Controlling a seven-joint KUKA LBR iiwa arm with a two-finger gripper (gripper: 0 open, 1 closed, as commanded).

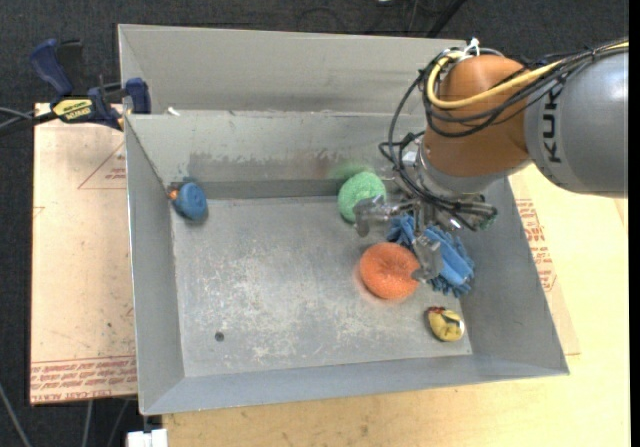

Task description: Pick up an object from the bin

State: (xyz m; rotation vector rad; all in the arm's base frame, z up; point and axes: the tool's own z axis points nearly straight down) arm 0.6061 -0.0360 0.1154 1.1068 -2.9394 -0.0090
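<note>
My claw (400, 235) hangs low over the right half of the grey metal bin (280, 305), its two prongs spread apart. A green ball (355, 193) sits just beside it toward the back wall, and an orange ball (386, 273) just in front. A frilly blue toy (455, 265) reaches in beneath the claw. A small yellow-and-dark piece (445, 324) lies near the front wall. A blue ball (188, 202) rests well apart in the back left corner.

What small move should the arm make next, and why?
Probably close the gripper where it is: it looks open, low over the blue frilly thing, which lies partly between its jaws. The green ball and orange ball crowd it, so sideways shifts may knock them.
</note>
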